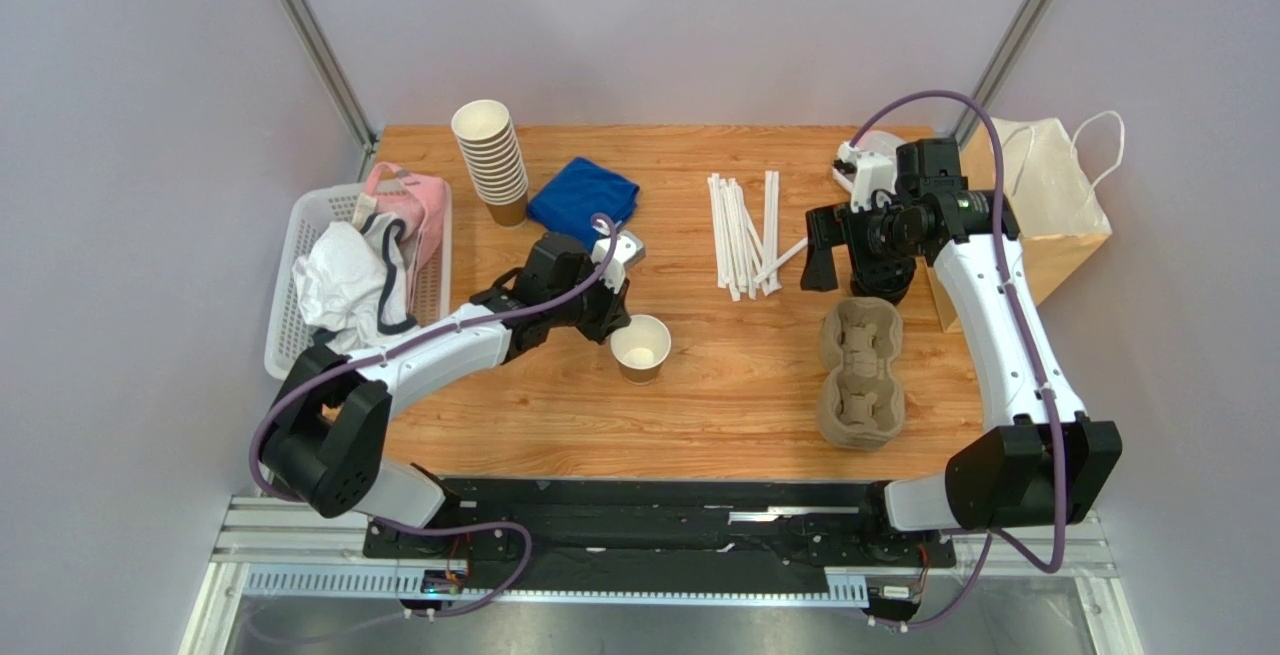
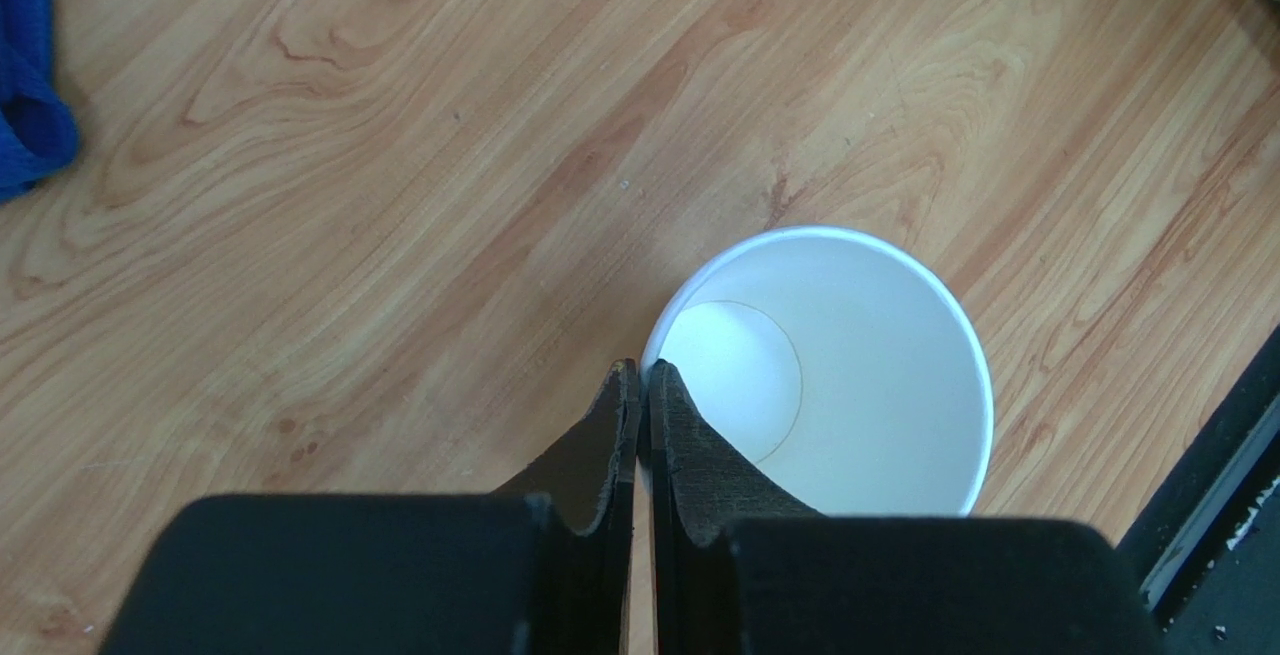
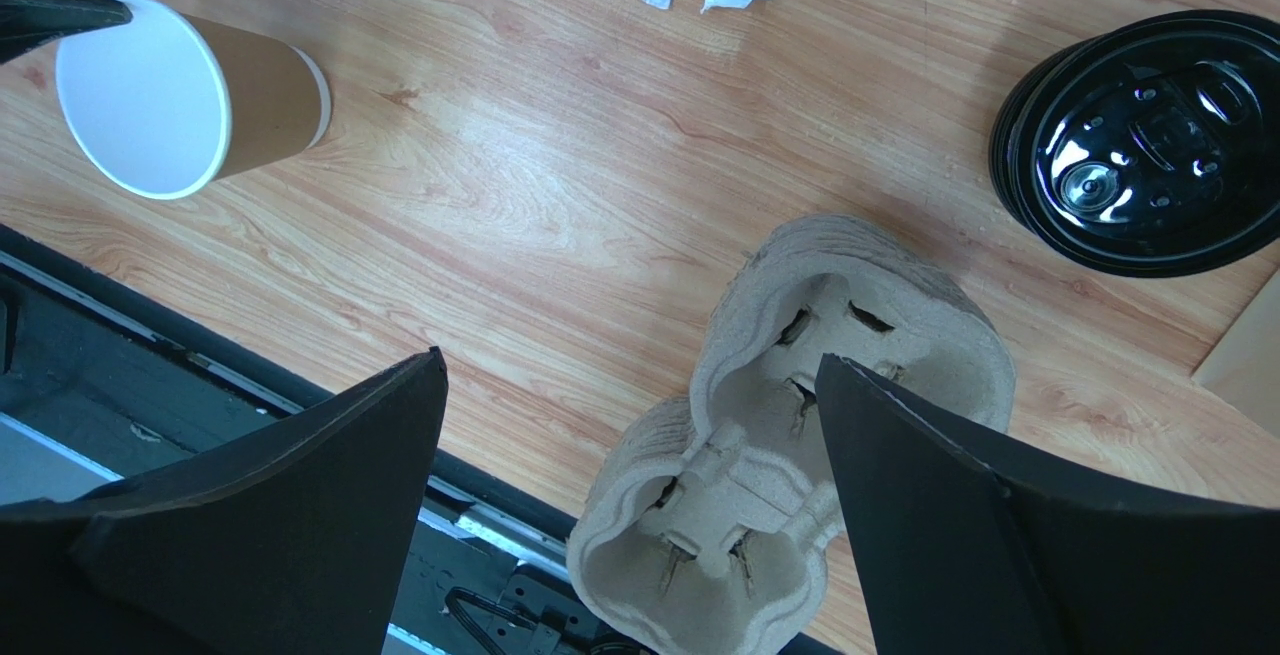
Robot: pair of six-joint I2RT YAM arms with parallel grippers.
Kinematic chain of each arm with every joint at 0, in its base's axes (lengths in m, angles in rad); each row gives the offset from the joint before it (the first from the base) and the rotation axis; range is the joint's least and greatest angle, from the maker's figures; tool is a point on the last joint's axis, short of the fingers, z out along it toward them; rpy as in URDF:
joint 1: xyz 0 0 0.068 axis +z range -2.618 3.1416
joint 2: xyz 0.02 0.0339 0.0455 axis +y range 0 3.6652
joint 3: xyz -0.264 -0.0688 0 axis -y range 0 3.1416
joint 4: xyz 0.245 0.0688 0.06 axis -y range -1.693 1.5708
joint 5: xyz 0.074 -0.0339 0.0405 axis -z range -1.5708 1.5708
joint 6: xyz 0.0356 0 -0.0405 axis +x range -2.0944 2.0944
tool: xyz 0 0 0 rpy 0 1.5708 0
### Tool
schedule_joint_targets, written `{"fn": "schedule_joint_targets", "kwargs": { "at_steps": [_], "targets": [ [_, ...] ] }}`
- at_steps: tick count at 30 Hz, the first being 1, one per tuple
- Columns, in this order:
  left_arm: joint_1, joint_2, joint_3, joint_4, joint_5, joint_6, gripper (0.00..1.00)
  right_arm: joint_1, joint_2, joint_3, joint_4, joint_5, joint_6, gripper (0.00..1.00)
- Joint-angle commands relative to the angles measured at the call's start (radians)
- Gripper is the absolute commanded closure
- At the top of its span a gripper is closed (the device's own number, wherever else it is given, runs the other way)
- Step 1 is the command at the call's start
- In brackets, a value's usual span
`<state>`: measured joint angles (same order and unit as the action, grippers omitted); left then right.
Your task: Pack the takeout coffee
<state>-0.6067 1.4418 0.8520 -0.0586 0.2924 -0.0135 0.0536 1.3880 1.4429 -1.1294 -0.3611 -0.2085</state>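
Note:
A lidless brown paper cup with a white inside stands on the wooden table. My left gripper is shut on its rim, one finger inside and one outside. The cup also shows in the left wrist view and the right wrist view. No cup with a lid on it is in view. A stack of loose black lids lies by the pulp cup carrier. My right gripper is open and empty above the carrier, its fingers wide apart.
A stack of lidless cups and a blue cloth are at the back. White wrapped straws lie mid-table. A brown paper bag stands at the right edge. A white basket with cloths is on the left.

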Motion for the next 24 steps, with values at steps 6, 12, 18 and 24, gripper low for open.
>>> {"fn": "schedule_joint_targets", "kwargs": {
  "at_steps": [6, 12, 18, 24],
  "targets": [
    [-0.021, 0.054, 0.079, -0.026, 0.017, -0.026, 0.8, -0.003, 0.012, 0.054, -0.015, -0.024, -0.023, 0.0],
    [-0.021, 0.002, 0.142, -0.128, 0.004, -0.014, 0.57, -0.003, 0.028, 0.109, -0.036, 0.008, -0.032, 0.0],
    [-0.021, -0.152, 0.268, -0.309, 0.014, -0.034, 0.19, -0.005, 0.029, 0.166, -0.035, 0.125, -0.046, 0.0],
    [-0.021, -0.195, 0.496, -0.59, -0.036, -0.046, 0.01, -0.027, 0.097, 0.22, -0.013, 0.289, -0.026, 0.03]
  ]
}}
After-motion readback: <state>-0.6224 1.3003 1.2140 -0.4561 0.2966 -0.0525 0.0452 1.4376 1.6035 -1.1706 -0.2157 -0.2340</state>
